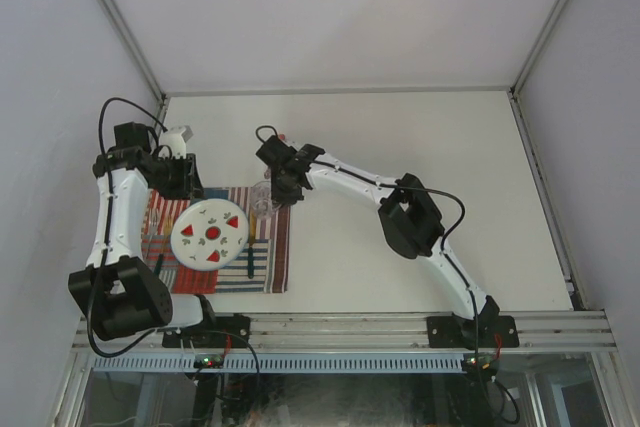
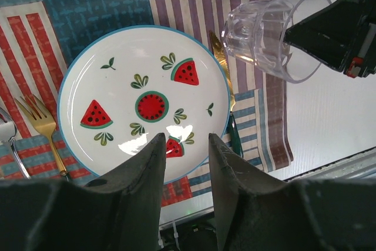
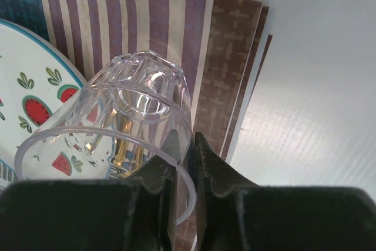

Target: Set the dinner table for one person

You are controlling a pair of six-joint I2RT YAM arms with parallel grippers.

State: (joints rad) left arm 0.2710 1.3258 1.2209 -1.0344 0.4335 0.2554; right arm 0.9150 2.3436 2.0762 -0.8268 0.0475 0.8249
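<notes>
My right gripper (image 3: 185,139) is shut on the wall of a clear glass (image 3: 135,104), one finger inside the rim and one outside. The glass (image 2: 267,36) hangs tilted over the far right corner of the striped placemat (image 2: 88,10), above the tip of a gold knife (image 2: 226,86). A white plate (image 2: 144,101) with watermelon slices lies in the middle of the placemat on the dinner table (image 1: 420,147). Left of the plate lie a gold fork (image 2: 41,121) and a spoon (image 2: 9,136). My left gripper (image 2: 187,139) hovers open over the plate's far rim, holding nothing.
The placemat (image 1: 275,267) sits at the table's near left, close to the aluminium rail (image 1: 350,322). Grey walls close in the table on the left, back and right. The right arm (image 1: 410,212) reaches across the table's middle towards the placemat.
</notes>
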